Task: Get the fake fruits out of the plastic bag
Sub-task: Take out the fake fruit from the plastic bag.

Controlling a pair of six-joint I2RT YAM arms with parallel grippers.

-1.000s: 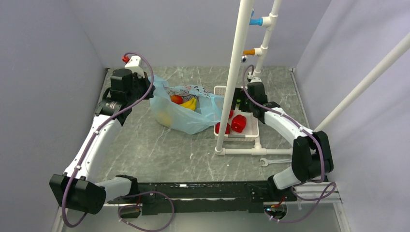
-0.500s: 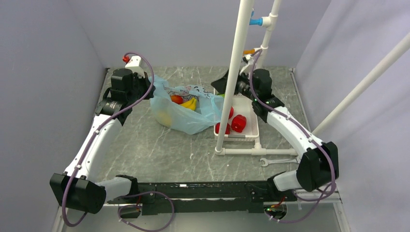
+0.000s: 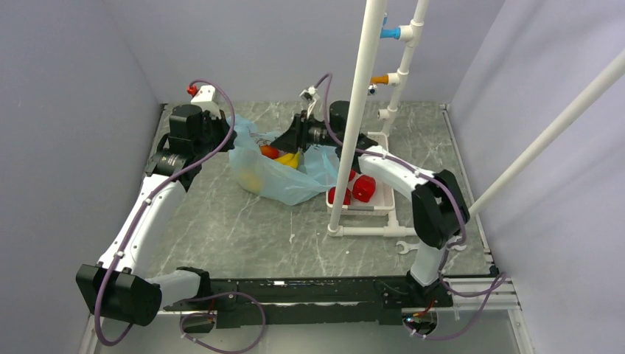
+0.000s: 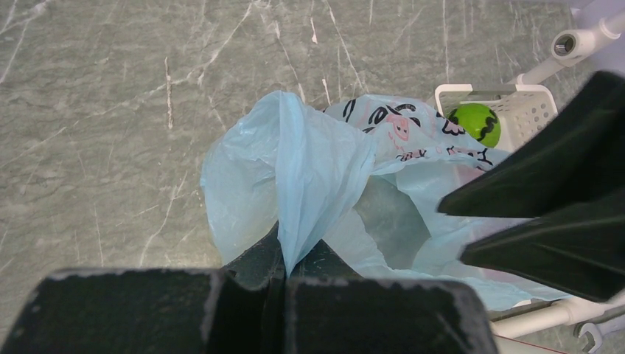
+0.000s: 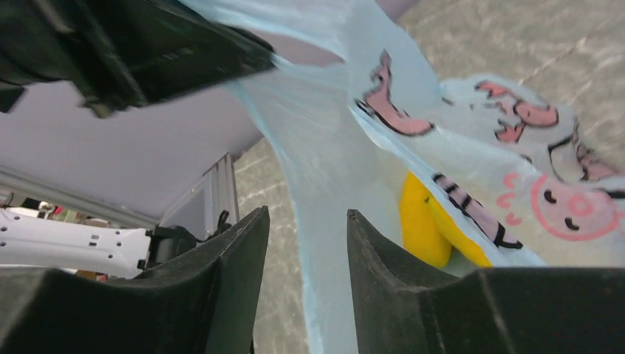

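The light-blue plastic bag (image 3: 284,181) lies open at the back of the table. My left gripper (image 3: 225,136) is shut on its left rim; in the left wrist view the film (image 4: 309,169) rises pinched from the jaws (image 4: 284,273). A yellow banana (image 3: 290,158) and an orange-red piece (image 3: 269,151) show inside the bag. My right gripper (image 3: 284,141) hovers over the bag mouth, jaws narrowly apart (image 5: 306,214), with bag film and a banana (image 5: 421,221) just beyond them. Red pieces (image 3: 361,188) and a green piece (image 4: 475,123) lie in the basket.
A white slotted basket (image 3: 362,210) stands right of the bag. A tall white pipe frame (image 3: 357,110) rises in front of it, its foot on the table. A wrench (image 3: 413,247) lies near the right arm's base. Pale lavender walls close in left, right and behind.
My right arm has swung left from over the basket to the bag's mouth, and its jaws have narrowed. The left gripper has held still on the bag's rim.
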